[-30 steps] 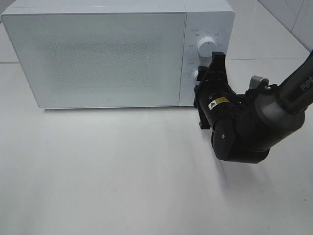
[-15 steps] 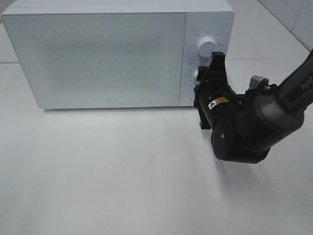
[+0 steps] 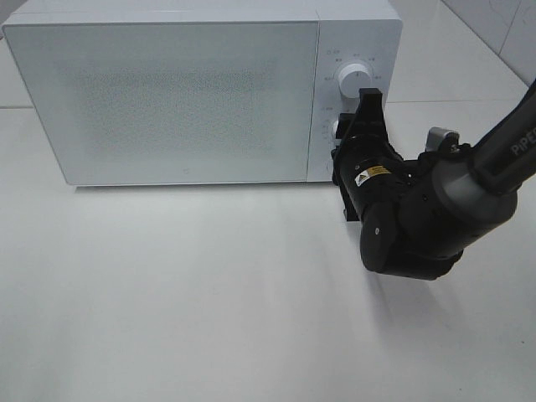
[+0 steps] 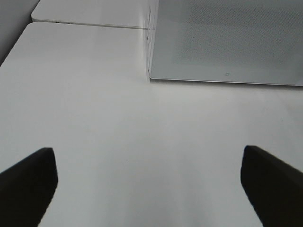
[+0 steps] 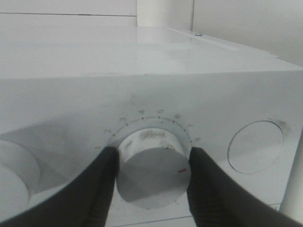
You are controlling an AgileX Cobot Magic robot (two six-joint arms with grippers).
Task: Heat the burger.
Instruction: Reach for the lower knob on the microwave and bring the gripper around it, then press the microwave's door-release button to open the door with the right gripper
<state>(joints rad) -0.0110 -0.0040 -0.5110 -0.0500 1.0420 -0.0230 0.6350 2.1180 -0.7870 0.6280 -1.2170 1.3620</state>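
The burger is not seen in any view. It is judged to be shut inside the microwave [image 3: 167,92], whose frosted door [image 3: 163,100] fills the upper left of the high view and is closed, though this cannot be confirmed through the door. The step in hand is taken to be setting the heating time. The right tool [image 5: 152,176] is closed on the lower knob [image 5: 154,172] of the control panel [image 3: 356,50], at the upper right of the high view. In the right wrist view a dark finger is pressed against each side of the knob. The knob's axis points straight out of the panel towards the tool, so only a roll of the wrist about that axis is called for, with no reach. The red mark [image 5: 180,171] on the knob face is seen near the right edge of the dial. The left tool [image 4: 150,187] is spread wide with nothing between its fingers, held over the bare surface [image 3: 209,293] near the microwave's left corner, well apart from the controls. The right arm is therefore the nearer one.
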